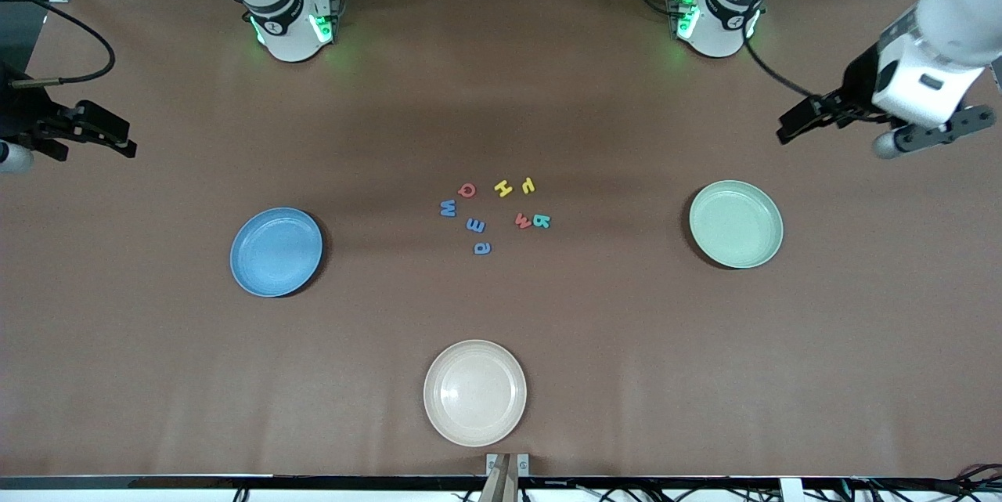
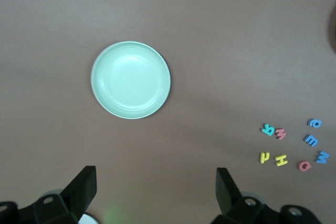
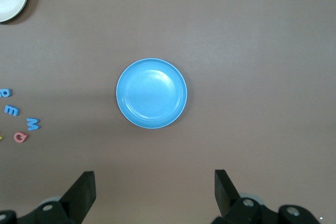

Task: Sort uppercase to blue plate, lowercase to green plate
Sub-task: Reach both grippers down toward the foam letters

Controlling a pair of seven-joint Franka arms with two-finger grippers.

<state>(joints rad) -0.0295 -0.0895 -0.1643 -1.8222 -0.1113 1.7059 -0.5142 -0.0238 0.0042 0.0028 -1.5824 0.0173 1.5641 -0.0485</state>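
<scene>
While both arms hang up at the ends of the table, nothing has been sorted yet, as far as I can see: the blue plate [image 1: 275, 251] toward the right arm's end and the green plate [image 1: 736, 223] toward the left arm's end both sit bare. All eight foam letters lie in a loose cluster mid-table between the two plates: the red Q [image 1: 466, 189], yellow H [image 1: 503, 188] and a small hooked yellow letter [image 1: 528, 185] farthest from the front camera, then the blue W [image 1: 448, 208], red w [image 1: 523, 221] touching the teal B [image 1: 541, 220], the blue m [image 1: 475, 225] and, nearest, the blue a [image 1: 482, 249]. A beige plate [image 1: 474, 392] sits apart, nearest the camera. The left gripper [image 2: 156, 186] moves above the table near the green plate, jaws spread wide and empty; the right gripper [image 3: 155, 186] hovers likewise near the blue plate, wide and empty. So every letter remains to be moved, four each way.
</scene>
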